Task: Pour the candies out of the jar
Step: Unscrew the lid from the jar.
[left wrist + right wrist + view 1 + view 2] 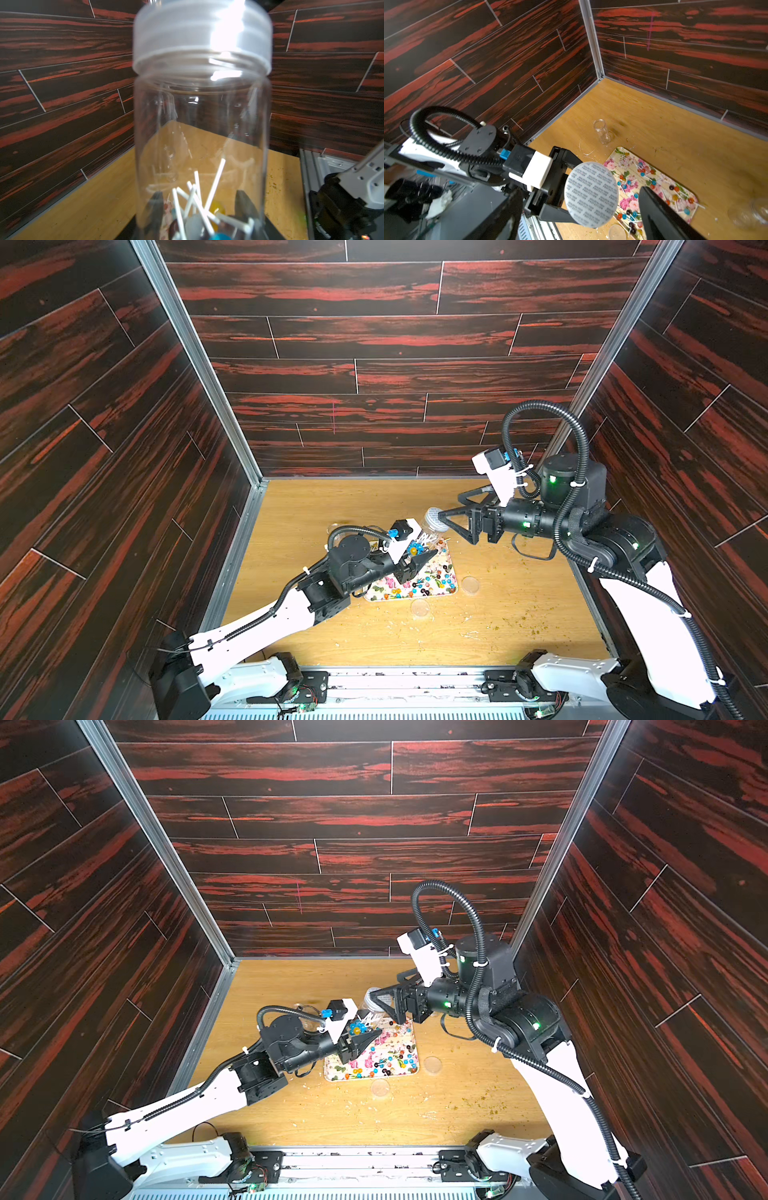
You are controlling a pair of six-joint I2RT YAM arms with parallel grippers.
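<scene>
L gripper (422, 559) is clamped tight on the lower body of a clear plastic jar (201, 124), its fingers (246, 204) showing thru the wall on either side. In both top views the jar is held tilted over the far edge of the floral tray (619, 150), base toward the L arm, cap end up & to the far right. Its whitish screw lid (201, 35) is on, the top showing a grey printed liner (591, 194). R gripper (451, 506) is spread wide w/ nothing in it; in the R wrist view its fingers (658, 209) stand either side of the lid w/ gaps, and whether a tip brushes the rim I can't tell. A few lollipops (217, 205) lie at the jar's bottom, white sticks crossed, heads yellow, blue & dark. Many more are scattered over the tray: blue, orange, red, black. A small empty glass jar (602, 132) sits on the wooden table (374, 643) to the far left of the tray. Two clear round lids (470, 585) lie just off the tray's near-right corner, apart from each other. Greenish crumbs (511, 619) & white bits dot the near-right of the table
</scene>
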